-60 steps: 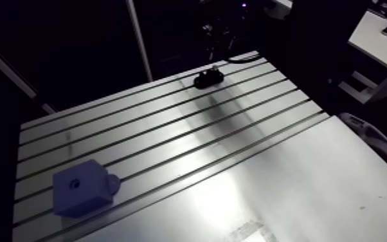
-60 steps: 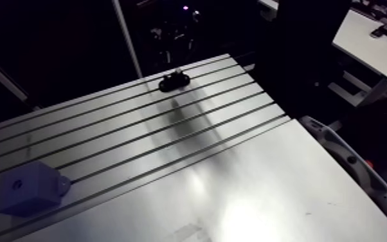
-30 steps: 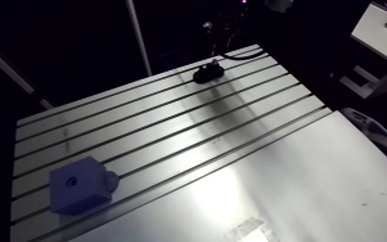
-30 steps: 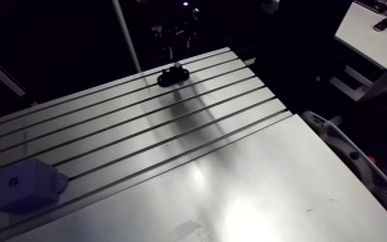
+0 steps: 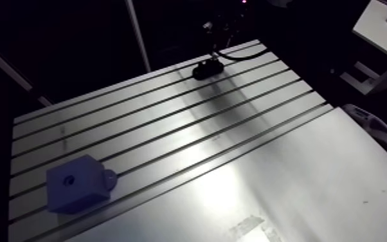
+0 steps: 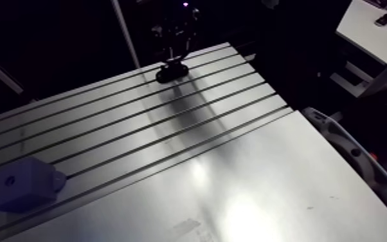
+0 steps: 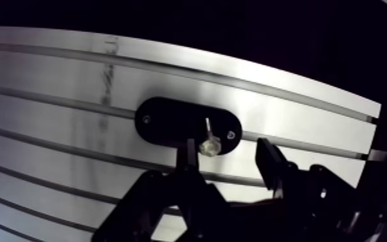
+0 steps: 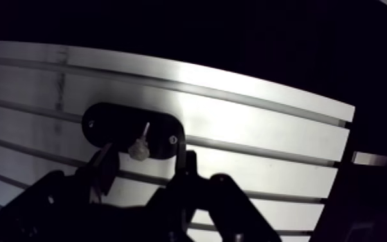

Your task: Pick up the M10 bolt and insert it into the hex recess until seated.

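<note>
At the far edge of the table (image 5: 247, 186), your gripper (image 7: 229, 159) hangs with its fingers spread, nothing pinched. The bolt (image 7: 209, 145) stands upright between them on a black oval holder (image 7: 164, 121), nearer one finger than the other. Well apart, at the near corner, you see the blue block (image 5: 75, 185) and its recess (image 5: 69, 181).

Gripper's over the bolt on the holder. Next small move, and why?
Probably lower slightly, then close. The gripper is open, and the bolt stands in its black holder, apparently between the fingers but not yet gripped.
</note>
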